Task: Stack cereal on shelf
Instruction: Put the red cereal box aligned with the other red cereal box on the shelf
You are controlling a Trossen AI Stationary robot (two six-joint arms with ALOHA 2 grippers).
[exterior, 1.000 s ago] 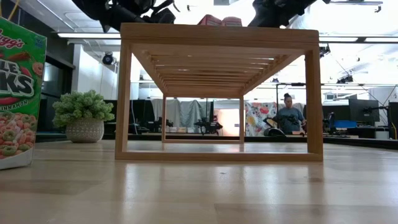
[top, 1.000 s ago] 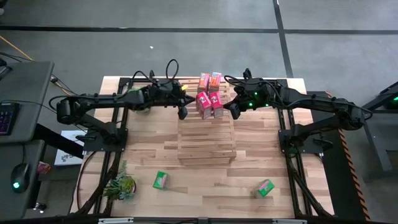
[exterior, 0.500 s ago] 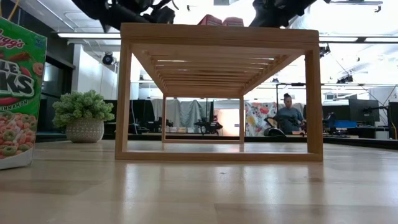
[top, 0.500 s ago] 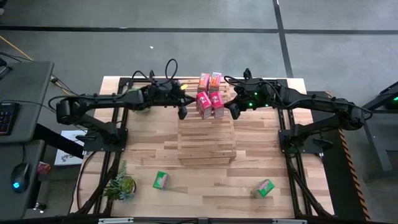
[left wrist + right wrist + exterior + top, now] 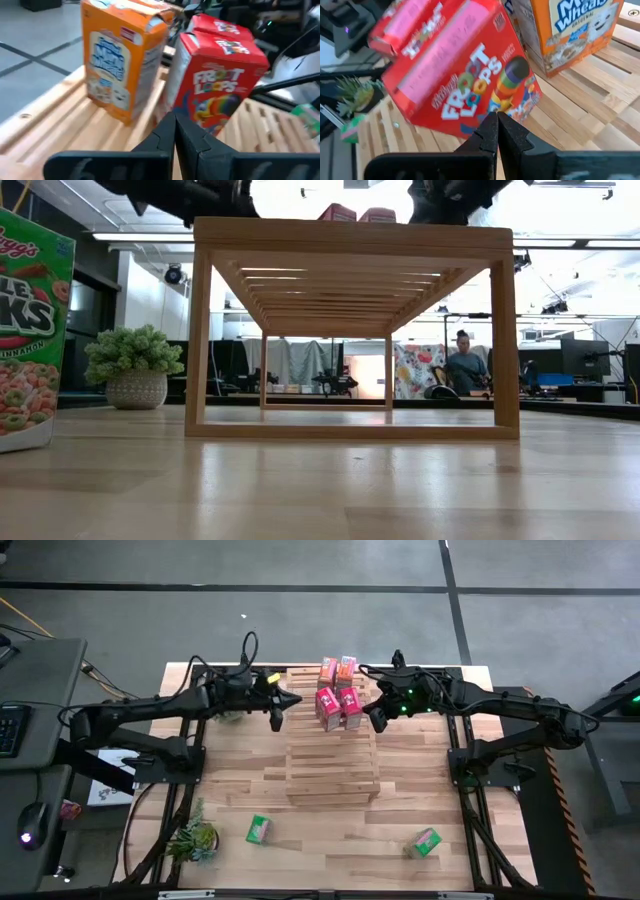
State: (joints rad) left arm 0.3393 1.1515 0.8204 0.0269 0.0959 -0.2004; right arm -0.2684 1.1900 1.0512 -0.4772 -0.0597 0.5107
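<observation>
Shelf: the wooden shelf [image 5: 332, 745] stood in the middle of the table [image 5: 240, 765], running from the far edge toward the near edge.
Boxes on shelf: two orange Mini-Wheats boxes [image 5: 337, 668] stood at the shelf's far edge, and two red Froot Loops boxes [image 5: 337, 707] stood just in front of them.
Boxes on table: one green box [image 5: 258, 829] lay near the table's near edge, left of the shelf; another green box [image 5: 427, 841] lay close to the near right corner.
Left gripper: the left gripper [image 5: 277, 712] was shut and held nothing. It hung beside the shelf's left edge, a little apart from the red boxes.
Right gripper: the right gripper [image 5: 378, 720] was shut and held nothing. It sat at the shelf's right edge, just beside the red boxes.
In the high view: both green boxes and a small plant [image 5: 194, 837] at the near left corner.
Only in the low view: the shelf's open legs, a big green cereal box [image 5: 30, 330] close to the camera, a potted plant [image 5: 136, 367], and a person [image 5: 463, 364] far back in the room.
Only in the wrist views: the names printed on the orange and red boxes.
Open room: the near half of the shelf top was bare slats.
</observation>
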